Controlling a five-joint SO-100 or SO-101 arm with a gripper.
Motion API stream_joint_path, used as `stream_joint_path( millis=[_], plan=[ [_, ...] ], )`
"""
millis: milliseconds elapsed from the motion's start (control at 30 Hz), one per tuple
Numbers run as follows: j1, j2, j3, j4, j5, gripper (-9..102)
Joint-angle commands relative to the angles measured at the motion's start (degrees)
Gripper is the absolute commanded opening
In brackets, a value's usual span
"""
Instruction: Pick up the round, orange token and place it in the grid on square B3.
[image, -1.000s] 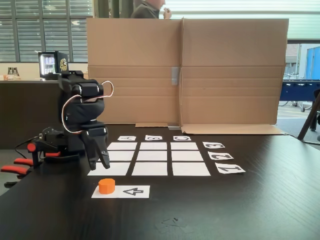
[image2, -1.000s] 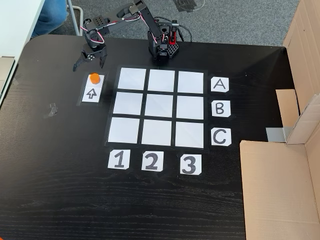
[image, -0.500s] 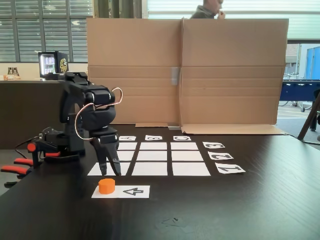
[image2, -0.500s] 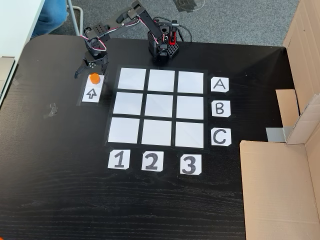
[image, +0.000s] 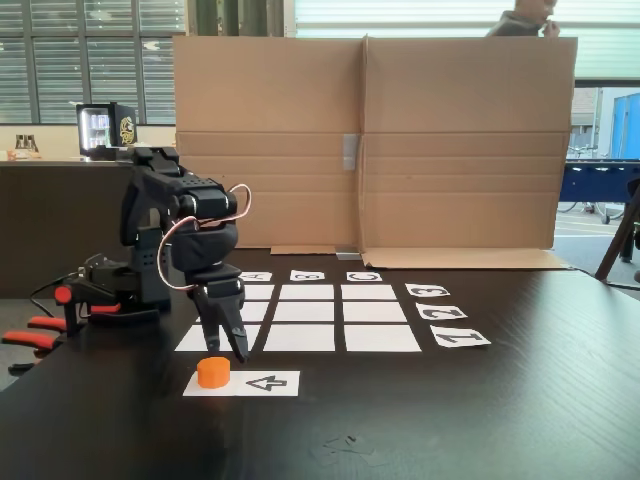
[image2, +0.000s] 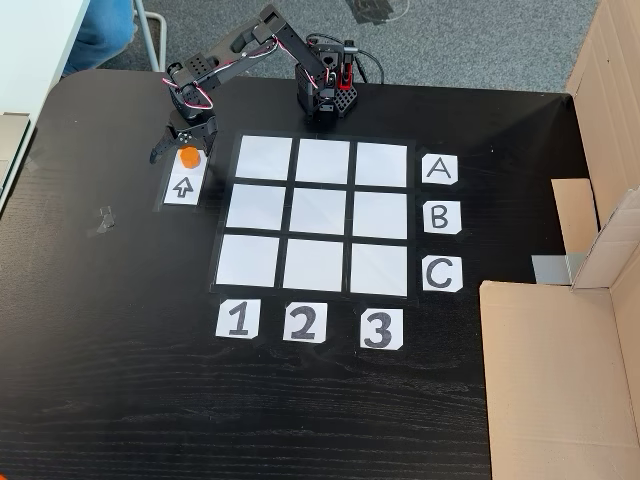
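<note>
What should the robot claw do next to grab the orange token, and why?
Probably lower a little further and then close. In both fixed views the gripper is open, its fingers spread on either side of the token, which sits untouched on the arrow strip. In the side-on fixed view the fingertips hang just above and behind the token, so closing now might miss it.

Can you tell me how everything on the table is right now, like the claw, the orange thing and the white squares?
gripper: open, fingers either side of the token, not closed on it.
token: upright, resting on the arrow strip.
arrow strip: flat on the table.
grid: all nine squares bare.
square B3: bare.
cardboard screen: standing, unfolded.
</note>
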Motion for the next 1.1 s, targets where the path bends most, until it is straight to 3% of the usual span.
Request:
stream_joint_path(
  millis=[0,600,700,767,800,1067],
  plan=[
    [0.0,0.26,-2.2,-0.44,0.7,54],
    [3.43,-0.44,-1.58,-0.44,0.0,52],
    [3.52,-0.79,-2.11,-0.7,-0.62,37],
    [3.43,-0.88,-2.11,-1.76,-1.41,7],
    [3.43,-0.88,-2.11,-2.2,-1.49,-1],
    [4.04,-0.7,-2.72,-2.46,-1.93,-1]
  ],
)
